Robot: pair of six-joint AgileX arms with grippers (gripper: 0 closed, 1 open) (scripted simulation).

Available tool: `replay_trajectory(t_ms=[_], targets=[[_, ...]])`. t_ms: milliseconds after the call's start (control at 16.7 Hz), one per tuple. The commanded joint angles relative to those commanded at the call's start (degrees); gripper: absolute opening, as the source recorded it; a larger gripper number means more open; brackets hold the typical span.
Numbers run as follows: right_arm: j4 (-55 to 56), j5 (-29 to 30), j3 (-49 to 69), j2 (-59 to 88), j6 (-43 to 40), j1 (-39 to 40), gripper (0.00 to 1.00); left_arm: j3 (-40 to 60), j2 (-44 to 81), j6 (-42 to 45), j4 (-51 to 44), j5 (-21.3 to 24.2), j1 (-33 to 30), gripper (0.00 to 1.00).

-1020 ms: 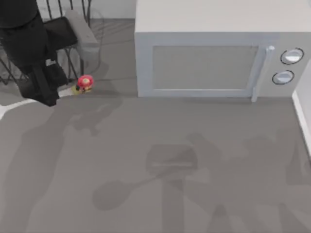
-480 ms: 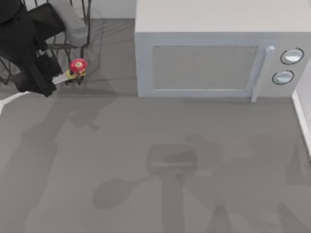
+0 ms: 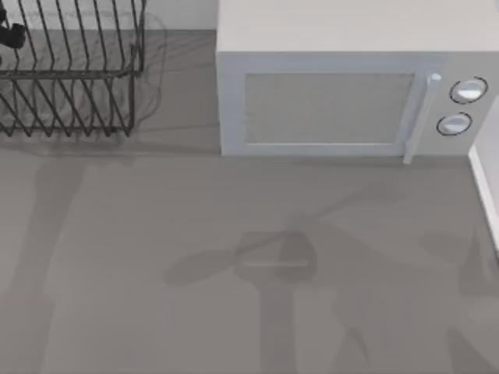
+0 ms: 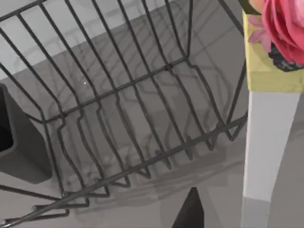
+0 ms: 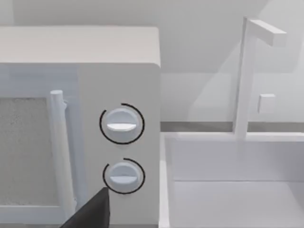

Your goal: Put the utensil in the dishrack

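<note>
The dishrack (image 3: pixel 74 74), a black wire rack, stands at the table's back left. In the left wrist view its bars (image 4: pixel 123 123) lie just below and beyond my left gripper (image 4: pixel 221 216). That gripper is shut on the utensil (image 4: pixel 268 142), whose white handle runs up to a yellow collar and a red-pink knob (image 4: pixel 282 28), held above the rack's edge. One dark fingertip (image 4: pixel 190 213) shows beside the handle; the spoon's bowl is hidden. A black bit of the left arm (image 3: pixel 6 35) shows at the top view's left edge. My right gripper (image 5: pixel 95 218) is parked near the microwave's dials.
A grey microwave (image 3: pixel 351 86) fills the back middle and right, its handle (image 3: pixel 413 117) and two dials (image 5: pixel 122 124) facing forward. A white sink basin (image 5: pixel 228 190) with a faucet (image 5: pixel 247 71) sits at the far right. A dark cup (image 4: pixel 19 147) hangs on the rack.
My left arm has carried the utensil up and left, out of the top view's frame, over the dishrack. The rack now shows unobstructed.
</note>
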Motion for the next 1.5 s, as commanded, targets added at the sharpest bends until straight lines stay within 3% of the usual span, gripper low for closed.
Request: replay_trajectory(t_ms=[360, 540, 780, 1140, 1500], targets=[[0.0, 0.0, 0.0, 0.0, 0.0, 0.0, 1.0, -12.95, -18.23, -15.89, 26.58, 3.61, 10.37, 0.0], [0.0, 0.0, 0.0, 0.0, 0.0, 0.0, 1.0, -16.18, -23.61, -20.38, 32.29, 4.62, 13.23, 0.0], [0.0, 0.0, 0.0, 0.0, 0.0, 0.0, 1.0, -16.64, -24.39, -21.08, 33.09, 4.78, 13.67, 0.0], [0.0, 0.0, 0.0, 0.0, 0.0, 0.0, 1.0, -16.58, -18.09, -20.94, 39.29, 4.41, 12.63, 0.0], [0.0, 0.0, 0.0, 0.0, 0.0, 0.0, 1.0, -19.99, 2.76, -20.88, 63.43, 2.26, 10.51, 0.0]])
